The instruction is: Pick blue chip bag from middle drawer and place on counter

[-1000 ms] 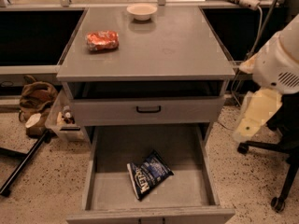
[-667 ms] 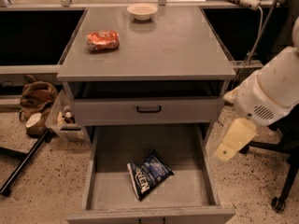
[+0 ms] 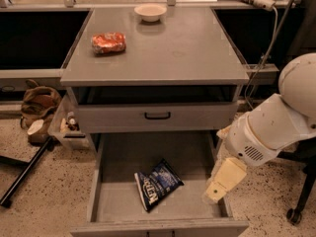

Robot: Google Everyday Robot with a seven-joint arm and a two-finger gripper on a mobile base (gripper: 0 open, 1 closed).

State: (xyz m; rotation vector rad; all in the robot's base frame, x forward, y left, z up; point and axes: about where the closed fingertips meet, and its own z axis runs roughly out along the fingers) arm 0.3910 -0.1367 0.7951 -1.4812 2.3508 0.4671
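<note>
The camera view looks down on a grey cabinet with its drawer (image 3: 116,159) pulled out toward the near edge. The blue bag (image 3: 158,184) lies flat on the drawer floor, a little near of the middle, turned at a slant with its white lettering facing up. It is the only thing in the drawer, and it touches none of the walls.

The gripper (image 3: 213,195), a cream-coloured piece at the end of the white arm (image 3: 274,127), hangs at the drawer's right wall, close to the near right corner. The bag lies to its left, near but clearly apart from it, with bare drawer floor between them. Whether the gripper is wide or narrow cannot be told, and it holds nothing that can be seen.

Above the drawer is a closed drawer front with a black handle (image 3: 157,115). A dark gap separates it from the counter (image 3: 187,53), and what is inside that gap cannot be seen.

An orange-red bag (image 3: 108,42) lies on the counter's left side. A small white bowl (image 3: 150,11) stands at the far edge, and it looks empty.

On the floor to the left, a clear bin (image 3: 64,130) with small items inside stands against the cabinet. A brown sack (image 3: 38,102) sits beside it.
</note>
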